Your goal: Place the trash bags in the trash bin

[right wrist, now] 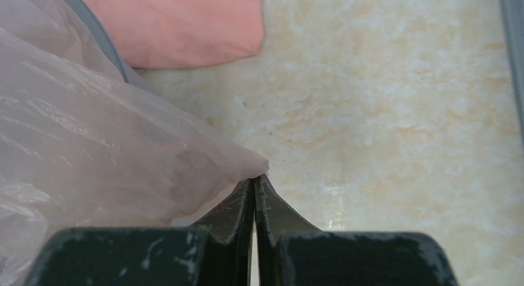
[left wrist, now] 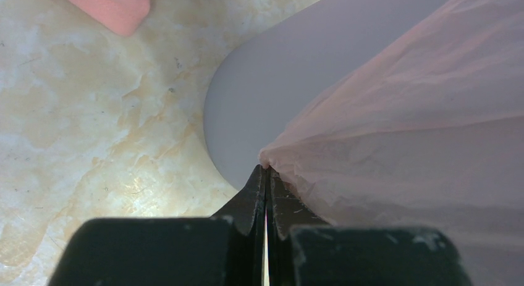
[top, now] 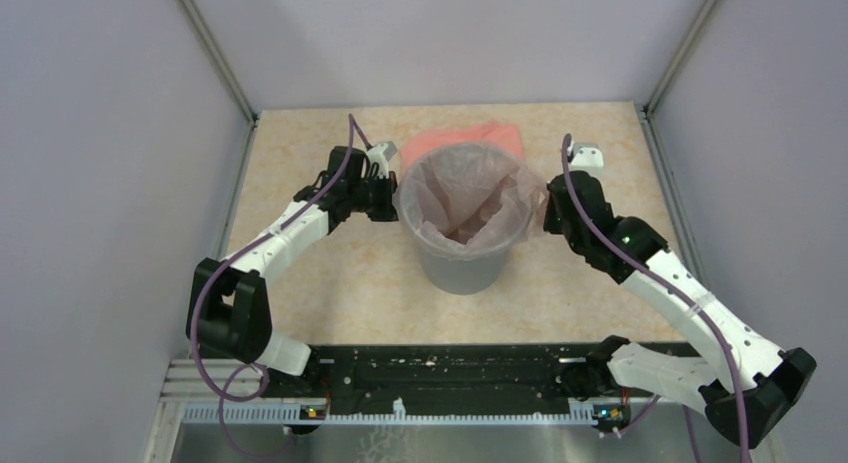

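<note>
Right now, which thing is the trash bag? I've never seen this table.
Find the grey bin in the middle of the table. The trash bag drapes over its mouth. Unlike the solid salmon sheet behind it, it is see-through and crinkly.

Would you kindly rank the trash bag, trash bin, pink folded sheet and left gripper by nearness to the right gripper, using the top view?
1. trash bag, pinched by the right gripper
2. trash bin, just beside it
3. pink folded sheet, behind the bin
4. left gripper, across the bin
</note>
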`<control>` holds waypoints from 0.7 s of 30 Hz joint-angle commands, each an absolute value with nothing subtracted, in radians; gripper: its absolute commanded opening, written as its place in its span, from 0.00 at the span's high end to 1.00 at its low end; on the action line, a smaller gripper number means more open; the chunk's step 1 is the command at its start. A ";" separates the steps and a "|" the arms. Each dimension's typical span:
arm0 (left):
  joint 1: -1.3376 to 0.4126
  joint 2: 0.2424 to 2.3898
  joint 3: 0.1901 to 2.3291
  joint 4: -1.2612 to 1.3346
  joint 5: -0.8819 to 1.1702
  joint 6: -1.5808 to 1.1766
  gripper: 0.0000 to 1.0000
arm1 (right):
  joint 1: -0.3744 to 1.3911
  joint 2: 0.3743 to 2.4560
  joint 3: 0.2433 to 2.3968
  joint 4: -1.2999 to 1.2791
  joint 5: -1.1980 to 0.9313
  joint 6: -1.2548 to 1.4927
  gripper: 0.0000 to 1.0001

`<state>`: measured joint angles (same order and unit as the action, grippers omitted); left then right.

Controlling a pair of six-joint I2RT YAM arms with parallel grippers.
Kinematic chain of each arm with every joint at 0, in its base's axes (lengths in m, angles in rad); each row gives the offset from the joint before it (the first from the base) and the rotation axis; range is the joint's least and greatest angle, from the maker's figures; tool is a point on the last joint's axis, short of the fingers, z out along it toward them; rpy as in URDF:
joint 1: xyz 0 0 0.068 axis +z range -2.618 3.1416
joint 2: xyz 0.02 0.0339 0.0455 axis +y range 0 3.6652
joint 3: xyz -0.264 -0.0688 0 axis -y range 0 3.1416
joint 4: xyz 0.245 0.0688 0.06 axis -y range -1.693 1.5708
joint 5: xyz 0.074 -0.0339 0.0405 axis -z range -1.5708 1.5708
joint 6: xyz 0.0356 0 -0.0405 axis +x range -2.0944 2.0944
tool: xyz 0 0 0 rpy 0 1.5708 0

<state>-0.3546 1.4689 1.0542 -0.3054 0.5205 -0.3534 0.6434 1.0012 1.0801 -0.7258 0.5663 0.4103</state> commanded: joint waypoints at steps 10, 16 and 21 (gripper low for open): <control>-0.360 1.476 1.046 -0.237 0.550 -0.394 1.00 | 0.527 0.990 0.888 -0.353 0.256 0.518 1.00; -0.360 1.472 1.048 -0.251 0.540 -0.392 1.00 | 0.528 1.029 0.839 -0.264 0.132 0.551 1.00; -0.359 1.455 1.056 -0.300 0.519 -0.365 1.00 | 0.568 1.038 0.812 -0.219 0.078 0.583 1.00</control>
